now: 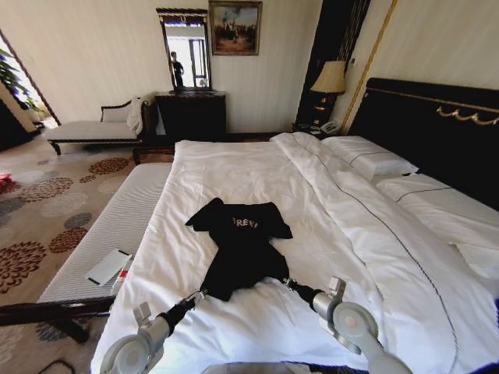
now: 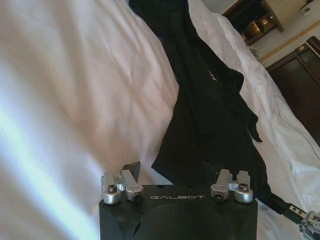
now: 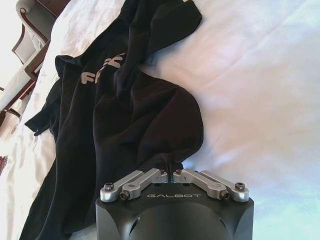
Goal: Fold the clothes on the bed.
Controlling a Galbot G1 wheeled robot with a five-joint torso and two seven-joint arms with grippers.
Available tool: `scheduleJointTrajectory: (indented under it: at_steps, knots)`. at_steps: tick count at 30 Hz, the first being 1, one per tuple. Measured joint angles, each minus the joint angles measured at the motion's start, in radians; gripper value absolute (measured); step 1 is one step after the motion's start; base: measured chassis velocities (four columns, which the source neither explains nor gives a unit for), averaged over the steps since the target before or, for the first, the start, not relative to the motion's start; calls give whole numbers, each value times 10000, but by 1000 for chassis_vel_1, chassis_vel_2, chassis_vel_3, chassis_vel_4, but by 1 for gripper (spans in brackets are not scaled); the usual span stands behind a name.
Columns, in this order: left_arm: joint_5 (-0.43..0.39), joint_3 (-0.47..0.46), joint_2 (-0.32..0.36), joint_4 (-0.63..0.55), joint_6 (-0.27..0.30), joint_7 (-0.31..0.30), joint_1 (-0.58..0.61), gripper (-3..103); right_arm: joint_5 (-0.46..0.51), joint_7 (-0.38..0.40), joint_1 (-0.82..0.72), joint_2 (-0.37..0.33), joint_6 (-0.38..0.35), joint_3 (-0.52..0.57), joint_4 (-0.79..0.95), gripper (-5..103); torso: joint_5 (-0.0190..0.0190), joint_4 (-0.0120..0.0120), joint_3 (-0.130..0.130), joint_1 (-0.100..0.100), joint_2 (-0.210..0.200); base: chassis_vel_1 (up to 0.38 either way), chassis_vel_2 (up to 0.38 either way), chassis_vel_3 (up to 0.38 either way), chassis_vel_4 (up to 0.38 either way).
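You are looking down the bed (image 1: pixel 234 167) from its near end, with the white duvet (image 1: pixel 366 234) bunched in a long ridge running toward the pillows (image 1: pixel 373 160) and the dark headboard (image 1: pixel 437 128) on the far right. The black T-shirt (image 1: pixel 240 248) lies crumpled on the white sheet, roughly in the middle of the near half of the bed, its white lettering facing up and its hem toward you.

Your right gripper (image 1: pixel 287 282) is at the hem's right corner. In the right wrist view, the right gripper's fingers (image 3: pixel 171 165) are drawn together with a pinch of black fabric between them, so it has hold of the T-shirt there.

Your left gripper (image 1: pixel 201 295) is at the hem's left corner, low on the sheet. In the left wrist view its fingers are spread wide: one fingertip (image 2: pixel 131 168) rests over bare white sheet just beside the shirt's edge, while the other is lost against the black cloth. It grips nothing that you can see.

A padded bench (image 1: pixel 117 226) stands along the left side of the bed with a flat white item (image 1: pixel 108 266) lying on it.
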Motion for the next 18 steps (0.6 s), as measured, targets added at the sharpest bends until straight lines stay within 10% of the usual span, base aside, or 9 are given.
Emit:
scheduleJointTrajectory:
  at_steps: [18]
  knots:
    - [142,216,-296,264,-30,9,-284,24,29,79,39,-178,50,-11,63,1,0,0,0,0,0,0,0,0,0]
